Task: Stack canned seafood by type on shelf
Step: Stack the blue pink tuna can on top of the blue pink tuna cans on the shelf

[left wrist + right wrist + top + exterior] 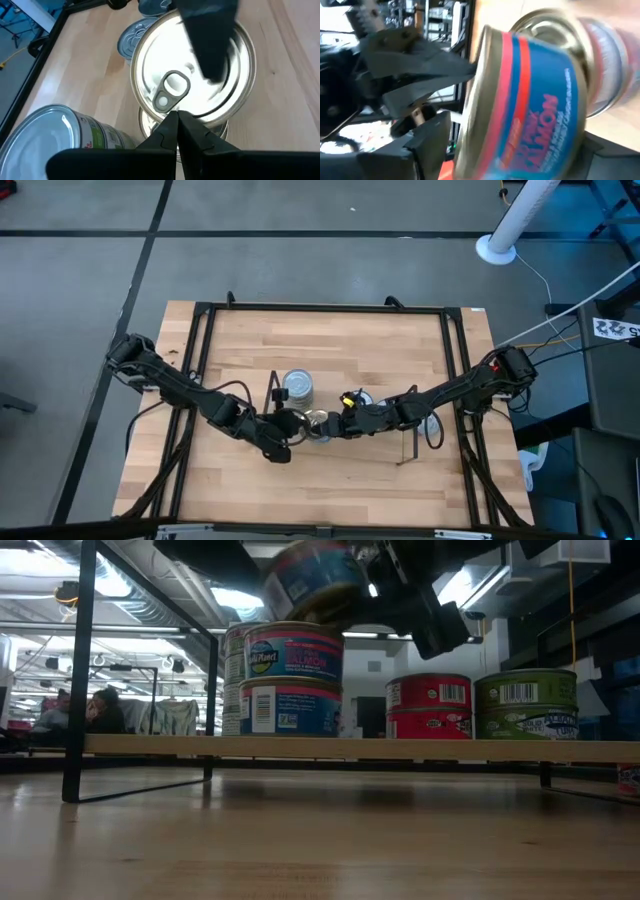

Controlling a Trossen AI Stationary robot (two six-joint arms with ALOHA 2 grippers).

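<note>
Right now, stage: a blue-and-red salmon tin hangs just above a two-high stack of like-labelled tins near the shelf's middle; I judge it is about to go on as the third.
Right gripper: jaws spread wide around the salmon tin's sides, carrying it; the right wrist view fills with its label.
Left gripper: fingers pressed together, holding nothing, tips just at the rim of the carried tin's silver lid, beside the stack.
Done so far: a red pair and a green pair sit stacked toward the shelf's far-right end; another pile stands behind the salmon stack.
Left to do: setting this tin down; whether more tins wait I cannot tell.
Low view only: labels and stack heights, hidden from above.
High view only: which arm is which, and a silver-topped tin behind the grippers.
Left wrist view only: the pull-tab lid and a green-labelled tin nearby.
</note>
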